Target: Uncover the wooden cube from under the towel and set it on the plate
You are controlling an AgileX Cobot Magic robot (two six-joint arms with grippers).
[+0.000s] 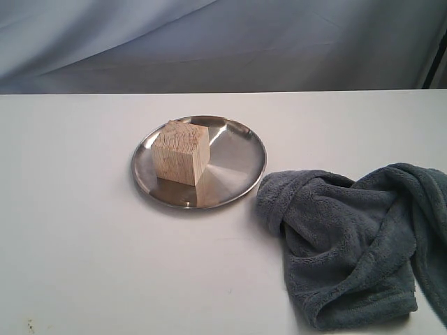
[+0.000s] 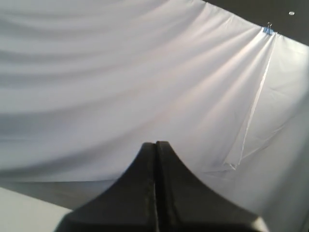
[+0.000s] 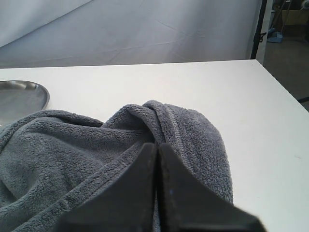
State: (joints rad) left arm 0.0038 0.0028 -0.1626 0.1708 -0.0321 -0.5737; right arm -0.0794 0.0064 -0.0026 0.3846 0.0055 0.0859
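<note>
The wooden cube [image 1: 181,152] stands uncovered on the left half of the round steel plate [image 1: 237,167], near the table's middle. The grey-blue towel [image 1: 349,237] lies crumpled on the table at the front right, just clear of the plate's rim. Neither gripper shows in the exterior view. My right gripper [image 3: 157,144] is shut with nothing visibly between its fingers, and it looks over the bunched towel [image 3: 58,145] with the plate's edge [image 3: 19,96] beyond. My left gripper [image 2: 155,143] is shut and empty, pointing at the backdrop, away from the task's things.
The white table [image 1: 70,244] ends at a right edge [image 3: 285,92] well away from the towel. A draped pale cloth backdrop [image 1: 223,42] hangs behind the table, held by a blue clip [image 2: 267,30].
</note>
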